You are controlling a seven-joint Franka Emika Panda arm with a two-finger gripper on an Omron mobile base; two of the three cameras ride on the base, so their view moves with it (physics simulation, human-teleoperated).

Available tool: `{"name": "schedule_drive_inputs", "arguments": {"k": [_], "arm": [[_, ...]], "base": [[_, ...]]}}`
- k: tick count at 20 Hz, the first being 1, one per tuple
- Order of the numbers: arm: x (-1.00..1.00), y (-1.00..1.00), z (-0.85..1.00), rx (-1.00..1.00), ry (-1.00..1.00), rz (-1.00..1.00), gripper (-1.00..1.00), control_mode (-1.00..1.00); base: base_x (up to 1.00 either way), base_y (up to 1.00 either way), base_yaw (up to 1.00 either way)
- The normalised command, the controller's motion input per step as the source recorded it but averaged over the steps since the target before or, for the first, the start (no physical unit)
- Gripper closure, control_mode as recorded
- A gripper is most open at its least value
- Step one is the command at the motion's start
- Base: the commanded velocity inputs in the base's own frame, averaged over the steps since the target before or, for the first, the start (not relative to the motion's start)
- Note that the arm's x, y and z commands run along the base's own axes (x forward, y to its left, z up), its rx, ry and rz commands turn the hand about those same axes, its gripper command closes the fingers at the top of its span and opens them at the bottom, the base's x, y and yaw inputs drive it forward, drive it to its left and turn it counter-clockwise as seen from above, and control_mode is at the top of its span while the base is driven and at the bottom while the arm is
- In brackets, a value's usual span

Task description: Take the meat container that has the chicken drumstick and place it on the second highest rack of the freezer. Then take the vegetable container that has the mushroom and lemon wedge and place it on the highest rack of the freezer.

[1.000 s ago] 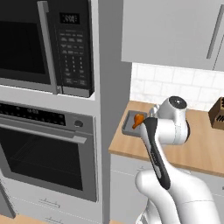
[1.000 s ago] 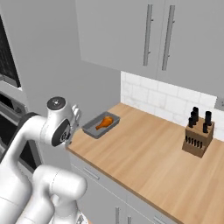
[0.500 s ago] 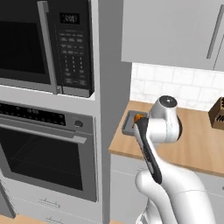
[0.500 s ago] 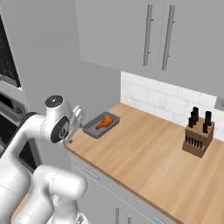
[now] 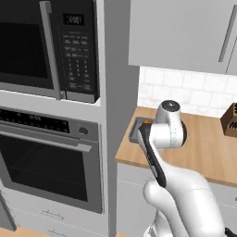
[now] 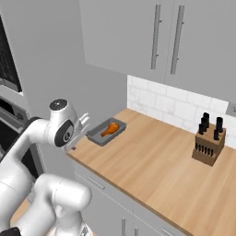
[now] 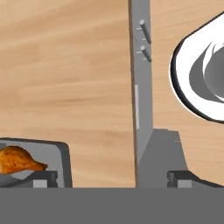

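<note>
The meat container point(image 6: 107, 132) is a shallow grey tray at the left end of the wooden counter point(image 6: 156, 166), and the orange-brown chicken drumstick point(image 6: 110, 129) lies in it. My gripper point(image 6: 85, 127) hangs open just off the tray's near-left side, above the counter edge. In the hand view the tray's corner point(image 7: 59, 157) and the drumstick point(image 7: 17, 161) sit at the lower left, beside one fingertip point(image 7: 43, 177); nothing lies between the jaws of the gripper point(image 7: 113, 178). In the left base view my arm covers most of the tray point(image 5: 136, 129). The freezer, vegetable container, mushroom and lemon wedge are out of view.
A knife block point(image 6: 208, 142) stands at the counter's far right. A microwave point(image 5: 46, 41) and an oven point(image 5: 46, 157) fill the column left of the counter. Wall cabinets point(image 6: 152, 37) hang over the counter, with a tiled backsplash behind.
My arm's upper joint has swung left and covers more of the tray in the left base view. The tray and drumstick have not moved, and the jaws stay open.
</note>
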Motion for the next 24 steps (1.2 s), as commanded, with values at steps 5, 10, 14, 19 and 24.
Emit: {"name": "schedule_drive_inputs", "arguments": {"k": [5,10,14,19,24], "arm": [[0.27,-0.15,-0.21,0.06,0.00,-0.01,-1.00,-1.00],[0.29,-0.08,-0.15,0.04,0.08,0.00,-1.00,-1.00],[0.30,0.00,-0.22,0.00,0.11,0.00,-1.00,-1.00],[0.26,0.00,-0.08,0.00,0.07,0.00,-1.00,-1.00],[0.18,0.00,-0.21,0.00,0.01,0.00,-1.00,-1.00]], "base": [[0.00,0.00,0.00],[0.00,0.00,0.00],[0.00,0.00,0.00],[0.00,0.00,0.00],[0.00,0.00,0.00]]}}
